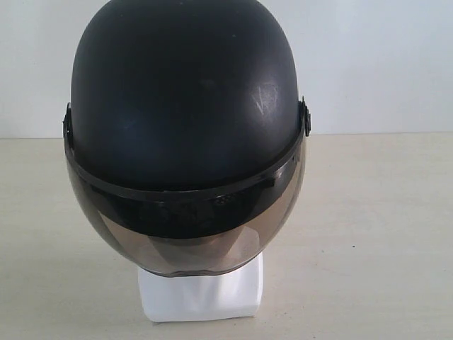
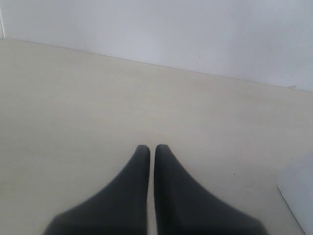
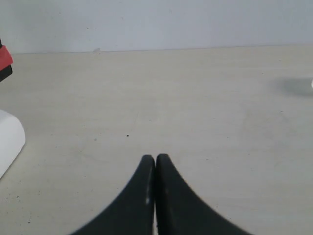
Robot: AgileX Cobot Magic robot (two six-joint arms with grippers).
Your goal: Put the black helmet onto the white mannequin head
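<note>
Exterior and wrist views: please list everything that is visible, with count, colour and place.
helmet: one, black with smoky visor, sitting on the head.
head: one, white, mid-table; only its base shows under the helmet.
buckle: one, red, near the white base in the right wrist view.
table: one, beige, under everything.
wall: one, white, behind the table.
left gripper: one, black, shut, over bare table.
right gripper: one, black, shut, over bare table.
</note>
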